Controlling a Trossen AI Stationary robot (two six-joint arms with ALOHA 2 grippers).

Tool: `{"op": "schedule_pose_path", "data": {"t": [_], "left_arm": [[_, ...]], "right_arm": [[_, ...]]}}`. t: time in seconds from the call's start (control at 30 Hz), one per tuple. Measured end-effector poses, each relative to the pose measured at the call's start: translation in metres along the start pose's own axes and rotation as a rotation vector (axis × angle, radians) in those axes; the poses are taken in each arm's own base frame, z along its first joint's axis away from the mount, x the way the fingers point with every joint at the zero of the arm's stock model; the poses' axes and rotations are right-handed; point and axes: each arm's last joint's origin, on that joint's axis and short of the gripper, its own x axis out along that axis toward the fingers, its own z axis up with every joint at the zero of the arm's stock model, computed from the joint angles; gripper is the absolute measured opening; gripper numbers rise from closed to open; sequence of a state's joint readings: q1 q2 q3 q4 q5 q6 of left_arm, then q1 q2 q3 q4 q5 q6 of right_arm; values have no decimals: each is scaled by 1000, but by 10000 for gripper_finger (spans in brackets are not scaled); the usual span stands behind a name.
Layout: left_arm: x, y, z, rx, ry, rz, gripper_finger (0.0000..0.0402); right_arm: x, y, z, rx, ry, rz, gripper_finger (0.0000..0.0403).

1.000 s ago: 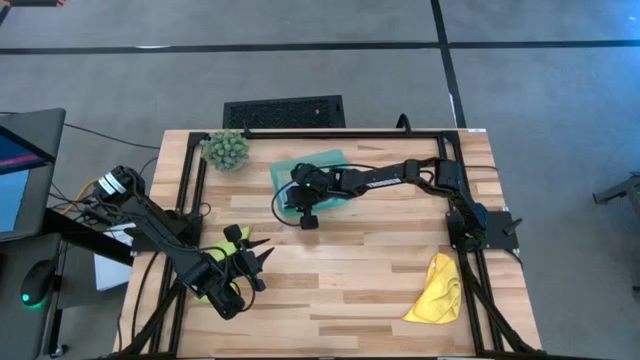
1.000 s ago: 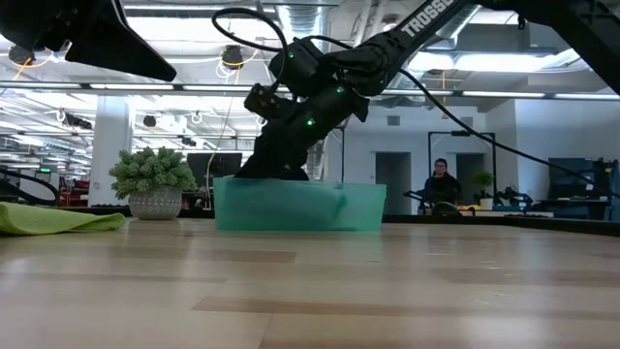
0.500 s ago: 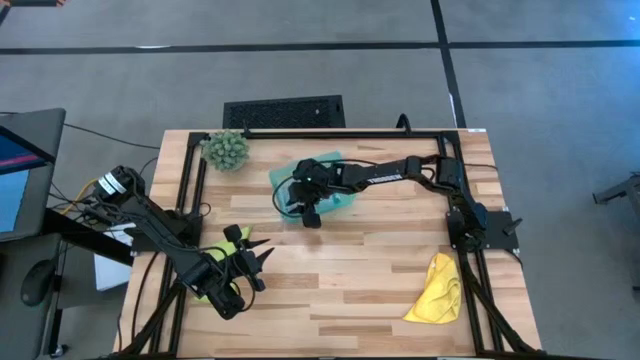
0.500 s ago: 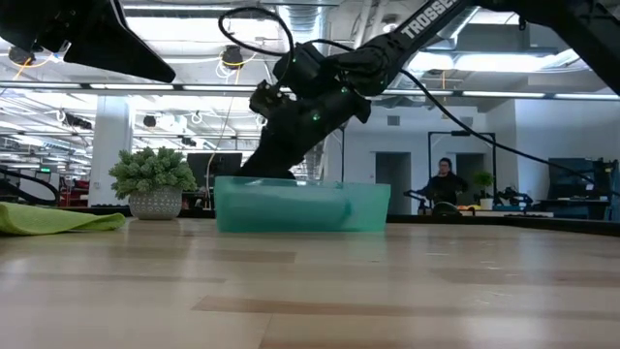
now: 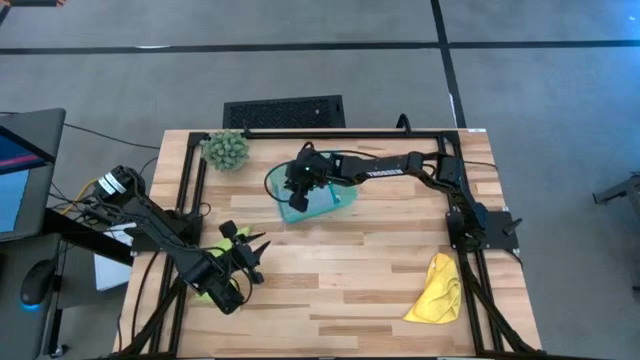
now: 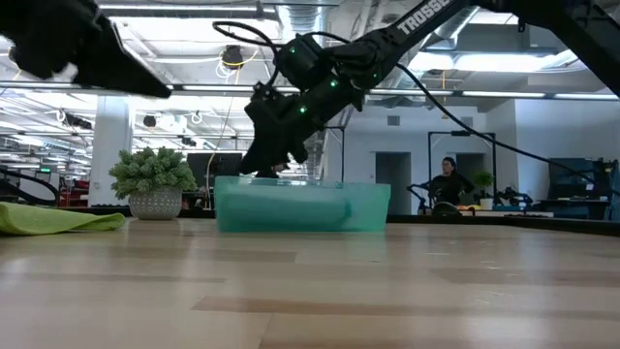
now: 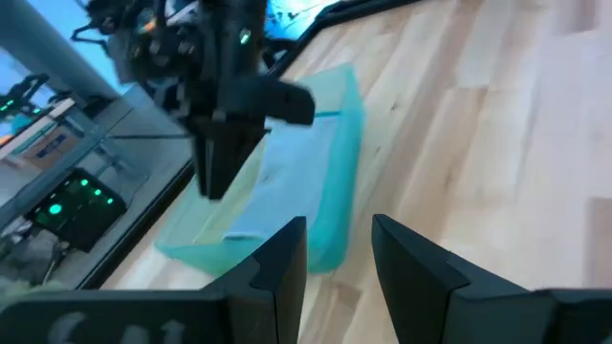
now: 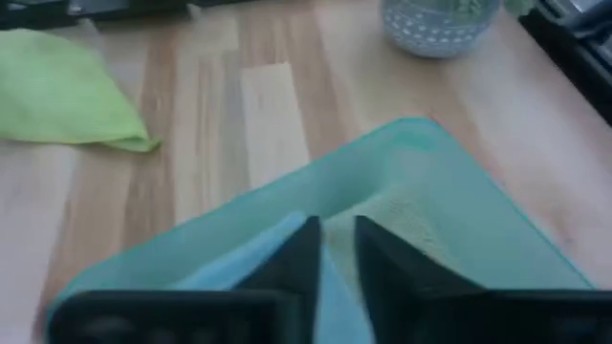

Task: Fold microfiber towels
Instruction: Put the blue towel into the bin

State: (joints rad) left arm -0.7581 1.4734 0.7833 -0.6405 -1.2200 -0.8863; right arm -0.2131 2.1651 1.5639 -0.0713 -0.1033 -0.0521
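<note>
A teal tray point(image 5: 345, 200) sits at the table's far middle. A light blue towel point(image 8: 253, 258) and a pale sage green towel point(image 8: 421, 225) lie in it. My right gripper point(image 8: 337, 253) hovers just above the tray's rim point(image 6: 300, 184), pointing down, its fingers a narrow gap apart with nothing between them. A lime green towel point(image 8: 67, 100) lies flat on the table at the near left. My left gripper point(image 5: 250, 248) is beside it, open and empty. A yellow towel point(image 5: 437, 290) lies crumpled at the near right.
A spiky green plant ball point(image 5: 226, 150) in a pale pot stands at the far left corner. A black frame rail point(image 5: 340, 133) runs along the table's far edge and sides. Bare wood point(image 5: 340, 270) lies between the tray and the near edge.
My right gripper has risen out of the tray to just above its rim. It has gone a little toward the far edge and its wrist has rolled. The tray stays on the table.
</note>
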Motion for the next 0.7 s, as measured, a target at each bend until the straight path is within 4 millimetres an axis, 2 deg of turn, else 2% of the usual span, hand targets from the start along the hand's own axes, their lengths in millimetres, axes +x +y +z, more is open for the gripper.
{"op": "schedule_pose_path", "data": {"t": [0.07, 0.13, 0.23, 0.33, 0.4, 0.53, 0.7], "left_arm": [[5, 3, -9, -20, 11, 22, 114], [11, 7, -16, -40, 23, 47, 114], [18, 12, -24, -67, 34, 76, 114], [22, 14, -28, -84, 56, 87, 114], [24, 16, -30, -89, 67, 92, 114], [25, 15, -29, -96, 73, 85, 114], [25, 14, -29, -95, 78, 81, 114]], "right_arm": [[0, 1, -1, 0, 3, 0, 35], [1, 2, 1, -1, -17, 3, 12], [12, 3, -2, 28, -52, 12, 20], [21, 5, -18, 47, 17, 35, 18], [28, 8, -16, 21, -22, 44, 9], [36, 15, -32, 15, 60, 113, 9], [33, 21, -29, 15, 61, 206, 23]]}}
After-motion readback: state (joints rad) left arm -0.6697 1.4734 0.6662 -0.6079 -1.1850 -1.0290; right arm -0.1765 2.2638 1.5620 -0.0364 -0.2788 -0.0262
